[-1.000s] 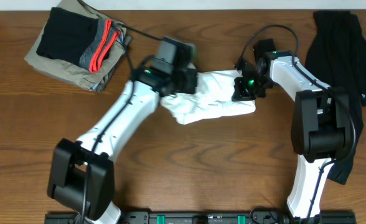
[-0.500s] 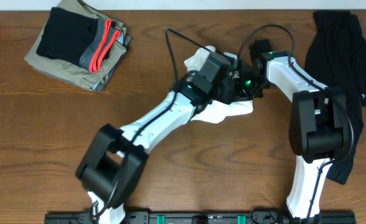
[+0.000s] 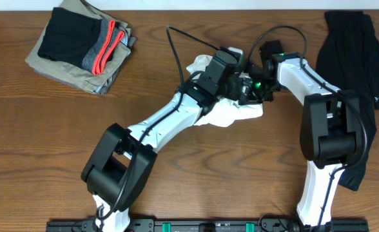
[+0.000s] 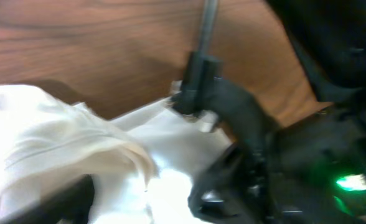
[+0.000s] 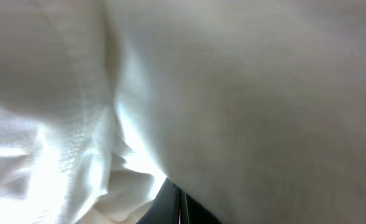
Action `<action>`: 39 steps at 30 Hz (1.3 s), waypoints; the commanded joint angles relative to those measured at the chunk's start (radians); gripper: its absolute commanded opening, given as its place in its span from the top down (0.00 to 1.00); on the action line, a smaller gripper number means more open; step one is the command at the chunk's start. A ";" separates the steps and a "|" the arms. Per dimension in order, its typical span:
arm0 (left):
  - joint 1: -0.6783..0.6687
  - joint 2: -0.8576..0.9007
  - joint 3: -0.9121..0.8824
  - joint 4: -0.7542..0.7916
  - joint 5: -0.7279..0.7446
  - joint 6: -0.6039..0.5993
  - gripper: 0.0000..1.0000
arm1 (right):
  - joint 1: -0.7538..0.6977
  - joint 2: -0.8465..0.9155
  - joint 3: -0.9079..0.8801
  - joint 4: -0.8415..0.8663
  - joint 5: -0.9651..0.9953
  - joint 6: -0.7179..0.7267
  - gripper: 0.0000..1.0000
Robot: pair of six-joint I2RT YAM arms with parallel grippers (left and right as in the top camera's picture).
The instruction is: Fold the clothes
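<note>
Two arms are crowding one heap of cloth. The white T-shirt (image 3: 231,115) is lying bunched toward the far edge of the desk (image 3: 196,180), a little right of its middle, and it is nowhere near flat. Your left gripper (image 3: 234,78) is hovering over its left part, and your right gripper (image 3: 251,90) is sitting just beside it on the side of the right edge.

You are getting a clear reading of both pairs of fingers. The left wrist view is blurring into cloth and the dark bulk of the other arm. The right wrist view is filling with white fabric pressed close (a hint of a hold, no more). Still, the left pair is wide and the right is pinched shut.

You are risking a knock between the two wrists, since they are working so close together. The cable (image 3: 189,40) looping off the left wrist could snag. If both sets of fingers end up biting the same bunch, pulling apart could tear one hold loose or trap extra layers.

No containers are showing. A folded pile (image 3: 80,45) is sitting at the far-left corner, and a black garment (image 3: 354,51) is draping along the right edge.
</note>
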 commanded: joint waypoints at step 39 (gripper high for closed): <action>0.563 -0.485 0.008 -0.568 0.038 0.005 0.02 | 0.169 -0.251 0.031 -0.089 0.002 -0.151 0.48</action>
